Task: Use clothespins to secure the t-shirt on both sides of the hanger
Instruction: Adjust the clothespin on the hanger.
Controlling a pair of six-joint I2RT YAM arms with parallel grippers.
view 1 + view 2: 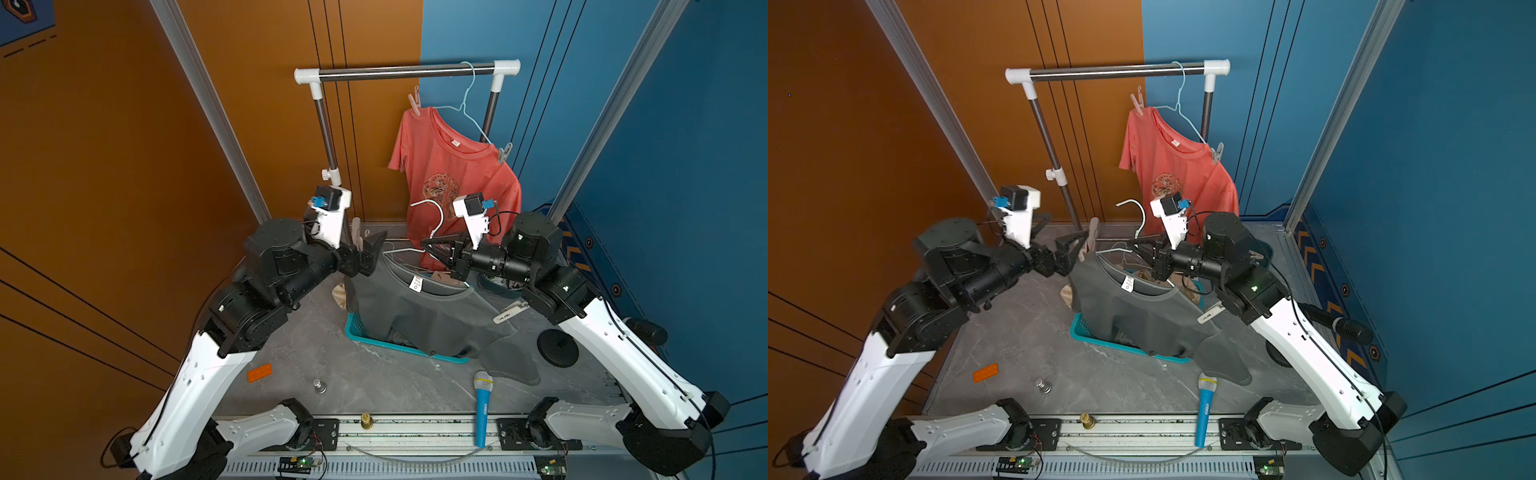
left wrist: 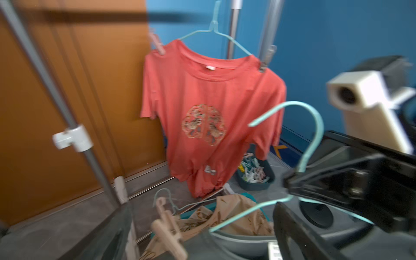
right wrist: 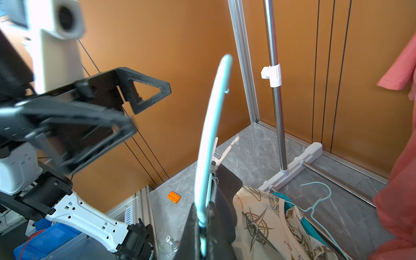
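With left jaws gaping just beside the clothespin, right jaws clamp the hanger.

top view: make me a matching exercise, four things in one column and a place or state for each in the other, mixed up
Column one
1. coral t-shirt
2. grey t-shirt
3. left gripper
4. right gripper

Column two
a. shut on the light blue hanger
b. hanging from the garment rack
c. open wide
d. draped over the teal basket

Pairs: 1-b, 2-d, 3-c, 4-a
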